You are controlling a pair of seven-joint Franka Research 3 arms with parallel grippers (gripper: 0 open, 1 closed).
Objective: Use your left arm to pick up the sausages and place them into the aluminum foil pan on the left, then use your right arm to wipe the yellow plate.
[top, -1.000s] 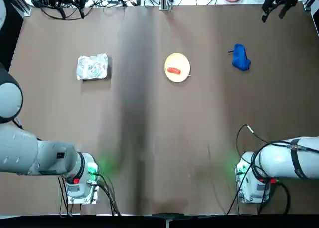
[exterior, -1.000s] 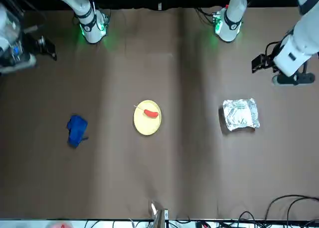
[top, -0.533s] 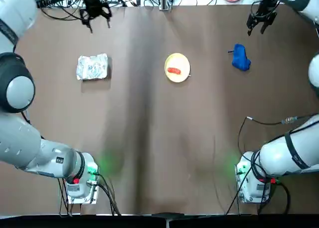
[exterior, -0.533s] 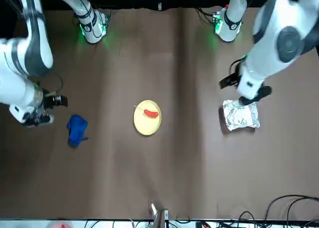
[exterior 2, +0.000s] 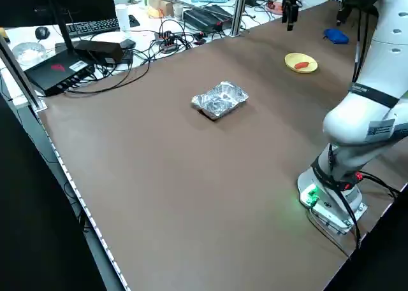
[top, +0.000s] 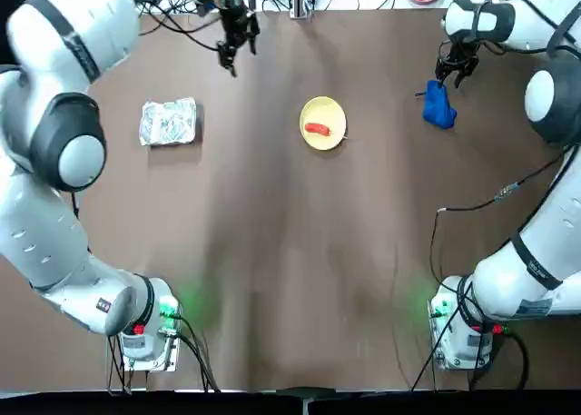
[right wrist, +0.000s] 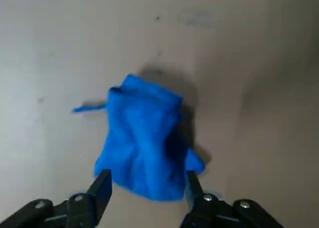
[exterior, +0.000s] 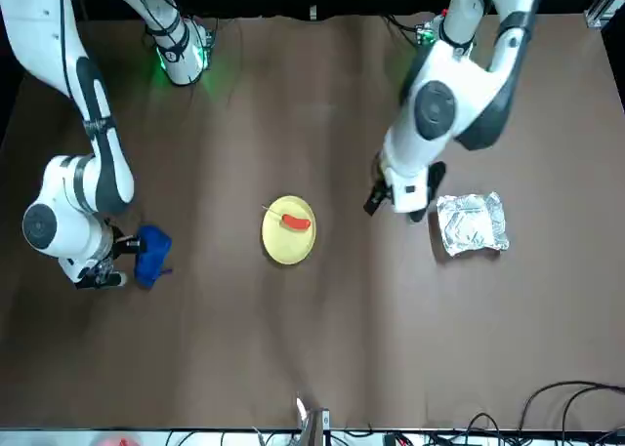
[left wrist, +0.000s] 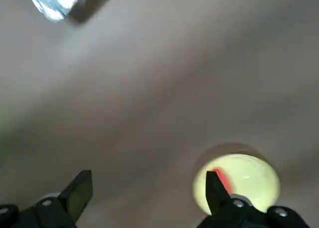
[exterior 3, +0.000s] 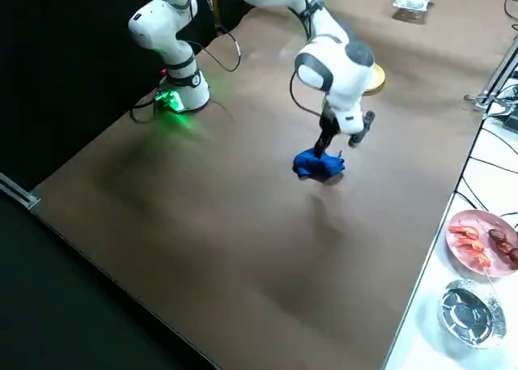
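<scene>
The sausage (top: 316, 129) lies on my yellow plate (top: 323, 123) at mid-table; the aluminum foil pan (top: 168, 122) sits well apart to its left, nothing visible inside. My left gripper (top: 233, 48) hangs open between pan and plate. My right gripper (right wrist: 144, 185) hovers open over the crumpled blue cloth (right wrist: 144, 143).

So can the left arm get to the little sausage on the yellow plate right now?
Probably yes. The sausage lies bare on the yellow plate, nothing over it. The left gripper hangs open above bare table between the foil pan and the plate.
</scene>
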